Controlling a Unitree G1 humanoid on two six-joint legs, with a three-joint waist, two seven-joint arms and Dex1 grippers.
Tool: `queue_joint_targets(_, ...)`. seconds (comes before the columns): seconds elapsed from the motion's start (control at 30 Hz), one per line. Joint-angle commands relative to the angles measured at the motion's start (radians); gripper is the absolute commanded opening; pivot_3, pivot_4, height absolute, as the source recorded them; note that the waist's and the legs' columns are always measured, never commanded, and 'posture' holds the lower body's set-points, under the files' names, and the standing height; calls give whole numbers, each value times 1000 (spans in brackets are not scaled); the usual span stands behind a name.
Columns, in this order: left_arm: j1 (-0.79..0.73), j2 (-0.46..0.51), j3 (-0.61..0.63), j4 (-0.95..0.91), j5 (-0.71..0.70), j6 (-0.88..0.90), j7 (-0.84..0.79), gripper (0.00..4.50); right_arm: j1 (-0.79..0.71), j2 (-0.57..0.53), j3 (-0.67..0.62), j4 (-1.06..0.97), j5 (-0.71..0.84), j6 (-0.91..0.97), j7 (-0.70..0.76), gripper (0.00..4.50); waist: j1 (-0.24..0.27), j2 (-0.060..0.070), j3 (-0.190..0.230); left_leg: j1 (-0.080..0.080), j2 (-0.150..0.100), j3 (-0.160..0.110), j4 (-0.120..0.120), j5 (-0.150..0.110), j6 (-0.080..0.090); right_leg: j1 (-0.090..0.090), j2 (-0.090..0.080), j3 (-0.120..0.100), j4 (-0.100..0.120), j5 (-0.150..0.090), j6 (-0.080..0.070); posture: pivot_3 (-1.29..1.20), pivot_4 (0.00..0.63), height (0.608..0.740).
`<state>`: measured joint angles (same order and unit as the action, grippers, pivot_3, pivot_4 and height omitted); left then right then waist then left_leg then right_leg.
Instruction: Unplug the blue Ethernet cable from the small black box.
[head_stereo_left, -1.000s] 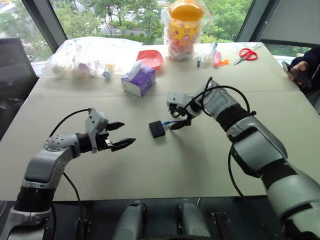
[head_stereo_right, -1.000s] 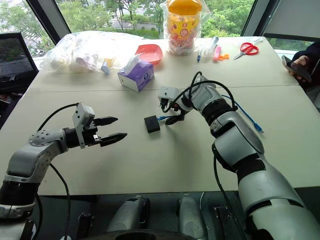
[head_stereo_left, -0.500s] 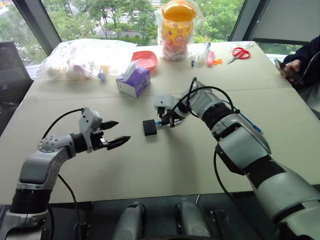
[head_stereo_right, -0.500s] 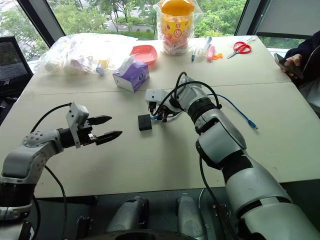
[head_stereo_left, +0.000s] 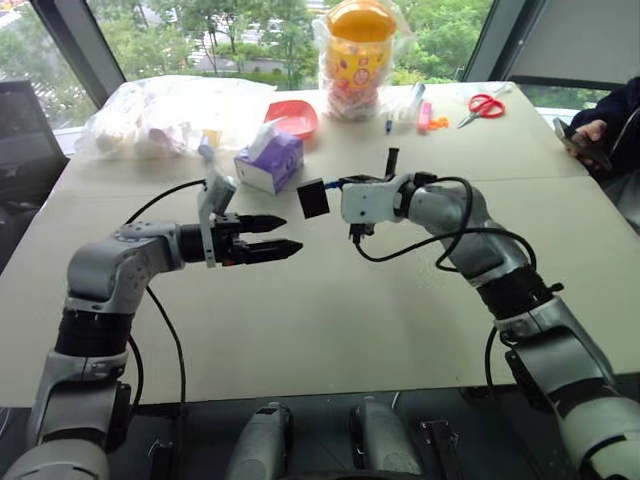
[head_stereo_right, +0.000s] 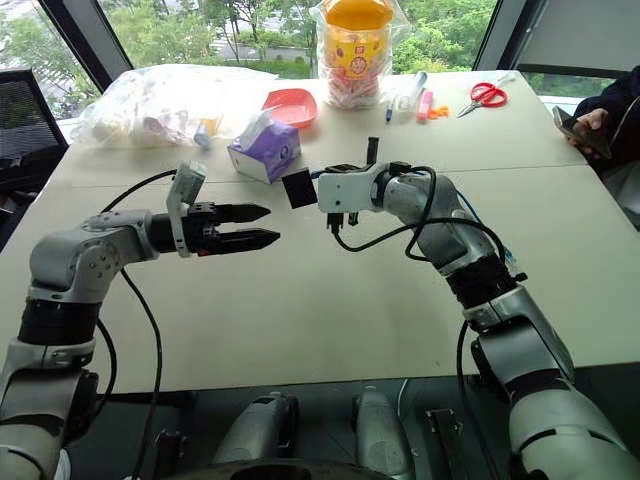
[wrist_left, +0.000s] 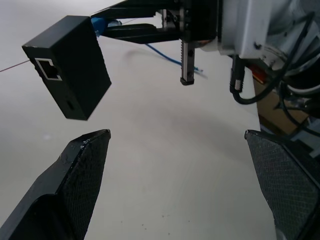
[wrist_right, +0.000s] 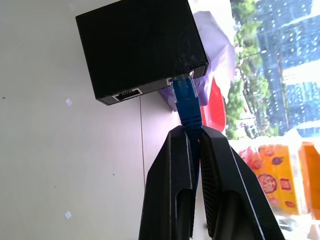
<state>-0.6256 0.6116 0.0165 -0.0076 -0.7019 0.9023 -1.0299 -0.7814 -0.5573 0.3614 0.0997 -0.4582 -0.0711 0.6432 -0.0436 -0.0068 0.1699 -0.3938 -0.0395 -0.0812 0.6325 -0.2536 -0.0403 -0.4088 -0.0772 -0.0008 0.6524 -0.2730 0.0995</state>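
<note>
Above the table (head_stereo_left: 330, 330), left hand (head_stereo_left: 284, 236) gaped wide and empty just short of small black box (head_stereo_left: 313, 198), which hung by its plug from blue Ethernet cable (wrist_right: 189, 111), pinched in the closed right hand (wrist_right: 192, 137); risk judged: box swinging or dropping before the left hand grips it.

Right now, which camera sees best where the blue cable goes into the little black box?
The right wrist view: the blue Ethernet cable visibly enters the small black box. The left wrist view shows an empty port; the eye views show the box small.
</note>
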Motion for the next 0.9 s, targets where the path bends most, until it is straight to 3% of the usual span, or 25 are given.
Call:
queue_joint_targets(0.03,-89,-21,-4,67,2,-14,-26,4500,69,-37,-84,-243,2,52,13,32,5,-1,0,0,0,0,0,0,0,0,0,0,0,0,0,0,150,740)
queue_joint_targets(0.47,-156,-67,-12,129,3,-18,-69,4500,139,-51,-132,-450,55,168,91,32,5,-1,1,1,0,-1,3,0,0,3,0,0,1,0,0,0,150,740)
queue_joint_targets(0.57,-164,-79,1,128,-12,-7,-65,3624,150,-59,-130,-474,78,187,124,0,6,-2,1,1,1,-1,3,0,0,3,0,0,1,0,0,0,150,740)
queue_joint_targets(0.77,-170,-107,27,138,-24,0,-48,792,151,-61,-129,-502,96,217,159,0,5,-2,1,1,1,-1,3,0,0,3,0,0,1,0,0,0,150,740)
queue_joint_targets(0.8,-170,-107,26,138,-22,0,-50,479,151,-61,-129,-502,97,220,160,0,5,-2,1,1,1,-1,3,0,0,3,0,0,1,0,0,0,150,740)
queue_joint_targets(0.9,-159,-104,13,126,-16,5,-58,515,151,-62,-127,-511,117,260,193,0,5,-2,1,1,1,-1,3,0,0,3,0,0,1,0,0,0,150,740)
